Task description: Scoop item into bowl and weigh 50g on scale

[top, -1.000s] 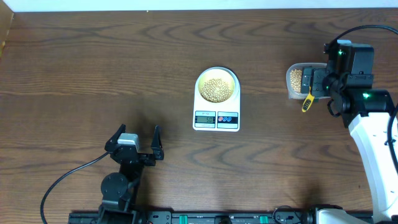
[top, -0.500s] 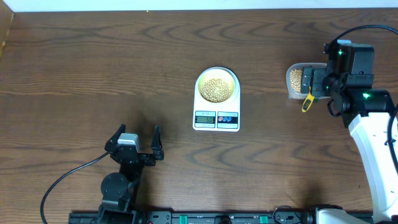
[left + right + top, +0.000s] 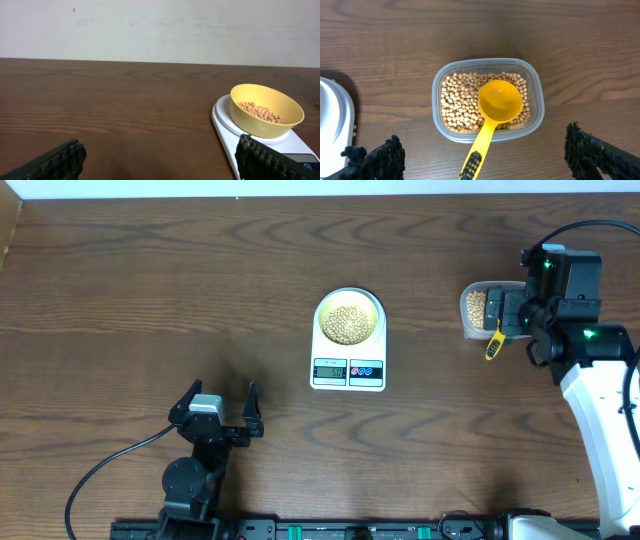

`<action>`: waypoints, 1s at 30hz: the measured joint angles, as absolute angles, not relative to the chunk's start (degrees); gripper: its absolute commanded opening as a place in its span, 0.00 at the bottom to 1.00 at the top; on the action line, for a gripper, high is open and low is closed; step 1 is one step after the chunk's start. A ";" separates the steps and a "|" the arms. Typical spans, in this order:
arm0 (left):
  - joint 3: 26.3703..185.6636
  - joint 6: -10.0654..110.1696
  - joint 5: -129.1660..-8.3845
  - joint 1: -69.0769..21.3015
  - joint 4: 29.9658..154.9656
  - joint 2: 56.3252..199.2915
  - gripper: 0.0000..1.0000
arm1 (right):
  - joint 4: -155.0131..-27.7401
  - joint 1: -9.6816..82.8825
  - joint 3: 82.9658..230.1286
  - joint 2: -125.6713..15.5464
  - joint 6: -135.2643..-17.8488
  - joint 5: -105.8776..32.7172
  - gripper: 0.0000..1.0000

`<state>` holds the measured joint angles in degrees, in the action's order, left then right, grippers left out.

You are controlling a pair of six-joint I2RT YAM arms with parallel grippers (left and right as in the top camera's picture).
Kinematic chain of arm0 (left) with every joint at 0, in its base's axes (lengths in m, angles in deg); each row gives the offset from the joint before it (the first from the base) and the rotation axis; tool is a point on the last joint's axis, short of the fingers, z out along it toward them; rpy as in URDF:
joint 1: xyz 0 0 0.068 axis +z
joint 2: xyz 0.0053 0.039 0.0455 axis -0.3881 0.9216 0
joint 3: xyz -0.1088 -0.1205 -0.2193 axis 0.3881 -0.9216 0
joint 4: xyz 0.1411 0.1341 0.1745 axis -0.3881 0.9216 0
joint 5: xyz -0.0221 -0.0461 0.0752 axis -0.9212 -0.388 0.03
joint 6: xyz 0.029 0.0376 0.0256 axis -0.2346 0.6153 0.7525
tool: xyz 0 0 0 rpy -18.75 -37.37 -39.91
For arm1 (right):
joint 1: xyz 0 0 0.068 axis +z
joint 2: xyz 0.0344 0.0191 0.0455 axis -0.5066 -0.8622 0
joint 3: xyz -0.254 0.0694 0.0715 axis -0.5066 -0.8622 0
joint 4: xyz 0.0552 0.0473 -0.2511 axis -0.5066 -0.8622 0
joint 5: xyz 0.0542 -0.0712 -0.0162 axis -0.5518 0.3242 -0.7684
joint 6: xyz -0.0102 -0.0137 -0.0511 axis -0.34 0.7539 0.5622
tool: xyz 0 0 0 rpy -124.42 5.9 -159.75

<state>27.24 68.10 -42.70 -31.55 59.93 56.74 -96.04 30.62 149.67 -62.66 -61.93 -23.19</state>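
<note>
The small round tan-beige beans are lying in a shallow heap at the bottom of the small round pale-yellow bowl. The bowl is sitting centred on the round platform of the flat white digital kitchen scale, near the middle of the dark brown wooden table. More of the same beans are filling the clear rectangular plastic container well to the right of the scale, and the bright yellow long-handled plastic scoop is resting on them, its cup empty and its handle leaning out over the container's near rim. The right gripper is hovering above that container with its fingers spread wide, holding nothing; from overhead its body is covering the container's right part. The left gripper is hovering near the table's front edge, gaping wide and empty, facing the scale. The digits on the scale's display are showing too small to read from overhead, and in the left wrist view a dark finger is cutting the display off. Bare wood is stretching across the whole left half and along the far edge, and a strip of bare wood is lying between scale and container.
</note>
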 measured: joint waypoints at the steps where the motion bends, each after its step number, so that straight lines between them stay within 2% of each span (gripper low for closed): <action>1: 27.24 68.10 -42.70 -31.55 59.93 56.74 0.98 | -96.04 30.62 149.67 -62.66 -61.96 -23.19 0.99; 22: 27.24 68.10 -42.70 -31.55 59.93 56.74 0.97 | -97.66 30.62 149.67 -62.48 -61.89 -22.67 0.99; 30: 27.24 68.10 -42.70 -31.55 59.93 56.74 0.98 | -101.11 30.62 149.67 -55.38 -61.80 -22.60 0.99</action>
<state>27.24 68.10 -42.70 -31.55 59.93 56.74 -101.11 30.62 149.67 -55.38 -61.80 -22.60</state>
